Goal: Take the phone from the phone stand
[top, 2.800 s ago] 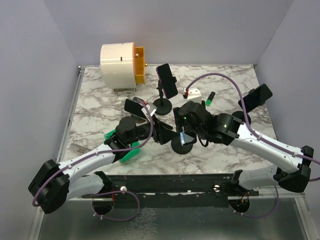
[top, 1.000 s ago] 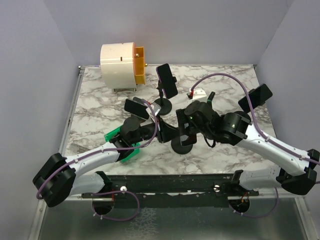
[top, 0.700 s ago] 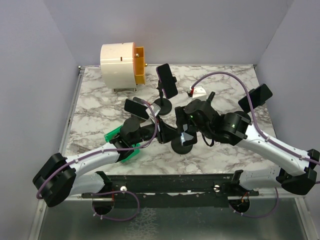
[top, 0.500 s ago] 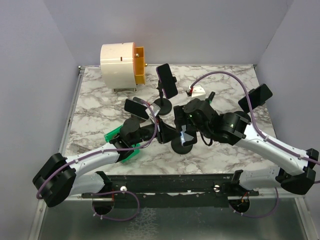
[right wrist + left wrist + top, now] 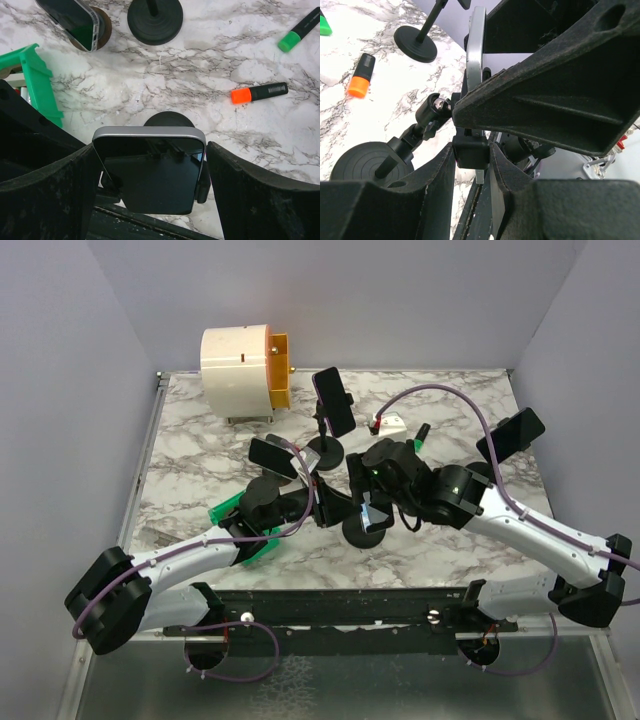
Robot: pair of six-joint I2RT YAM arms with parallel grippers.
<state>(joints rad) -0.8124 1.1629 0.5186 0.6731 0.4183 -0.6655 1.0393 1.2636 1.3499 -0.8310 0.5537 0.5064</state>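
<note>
Well, the phone [image 5: 150,170] sits in the cradle of the phone stand [image 5: 167,120], screen tipped upward, near the middle of the bench [image 5: 200,455] and just ahead of the two arms. We see the right tool [image 5: 151,147] spread wide and set astride it from above, one finger close beside each side edge. Whether either pad touches the rim we cannot tell, but no squeeze shows. The placing makes sense to us: fingers across the narrow width give a grip that can draw the handset out of the clamp arms. The left tool [image 5: 472,155] is pinching the black clamp arm at the left side of the cradle (in that wrist view the phone's silver edge rises right behind it). We judge it is there to pin the stand, so the round base does not come up with the phone.

Room is tight. The two tools nearly meet at the cradle, so we would take the phone up and toward the right arm, away from the left fingers. Farther back stands a second stand base [image 5: 155,20], and to its left another phone [image 5: 75,20] on a brown disc. A green block [image 5: 40,85] lies on the left. An orange marker [image 5: 259,92] and a green marker [image 5: 300,31] lie to the right, well apart from the stand. The barest marble we see is between the stand and those markers.
</note>
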